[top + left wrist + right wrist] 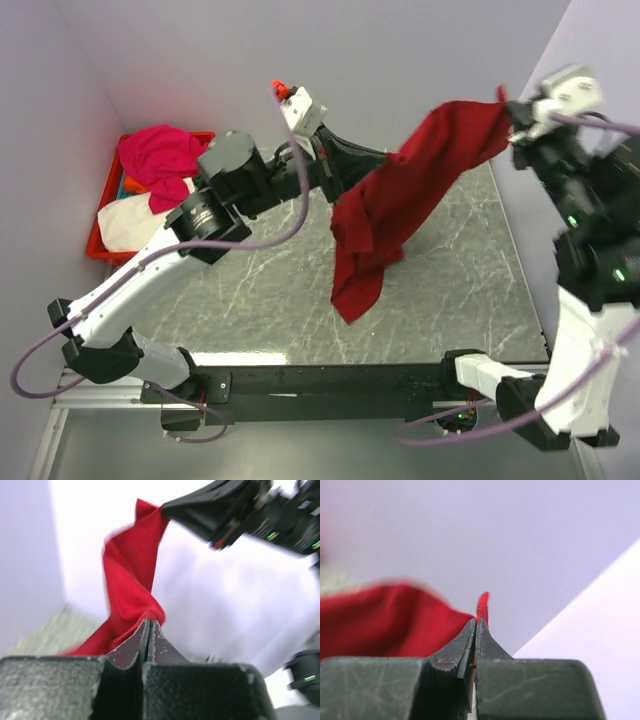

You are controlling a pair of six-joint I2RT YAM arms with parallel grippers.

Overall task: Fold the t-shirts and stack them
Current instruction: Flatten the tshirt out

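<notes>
text: none legible | labels: none | signs: none

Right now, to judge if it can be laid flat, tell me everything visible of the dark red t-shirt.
The dark red t-shirt is soft, plain cloth, held aloft and crumpled, not folded. The left gripper is shut on one edge and the right gripper on a corner, so it stretches between them. Its loose end droops toward the marbled table; whether it touches is unclear.
</notes>
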